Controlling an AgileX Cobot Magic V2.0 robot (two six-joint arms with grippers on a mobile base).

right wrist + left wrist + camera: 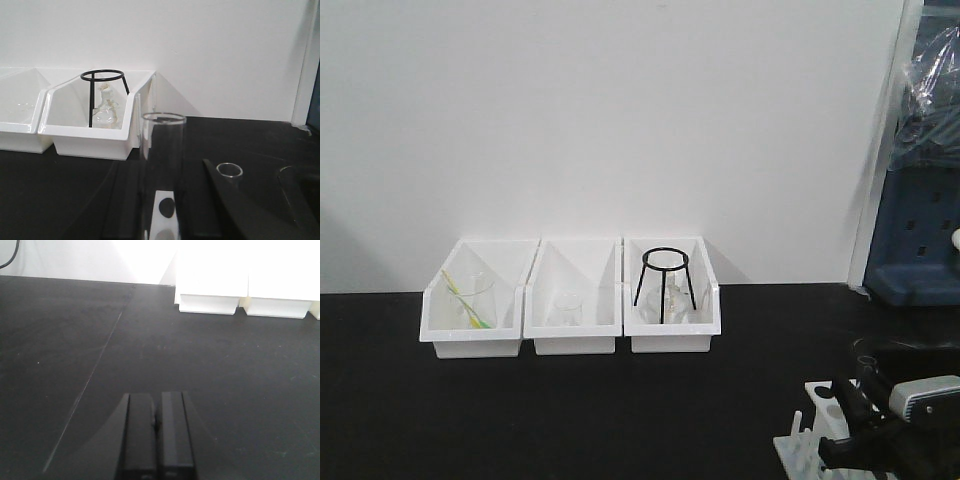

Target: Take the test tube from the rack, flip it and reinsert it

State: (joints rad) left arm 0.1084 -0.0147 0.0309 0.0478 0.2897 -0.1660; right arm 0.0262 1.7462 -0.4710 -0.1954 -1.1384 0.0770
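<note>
A clear glass test tube (162, 165) stands upright with its open rim on top, in the right wrist view. My right gripper (162, 172) has one black finger against each side of it, shut on the glass. Below, between the fingers, shows the white top plate of the rack (167, 210) with a round hole. From the front the rack (815, 415) sits at the table's near right corner, with my right gripper (852, 402) over it. My left gripper (156, 405) is shut with nothing in it, low over bare black table at the left.
A second clear tube rim (229, 170) stands just right of my right fingers. Three white bins (570, 340) line the back wall. The right bin (672, 335) holds a black ring stand (664, 285) and glassware. A blue cabinet (920, 240) stands at far right.
</note>
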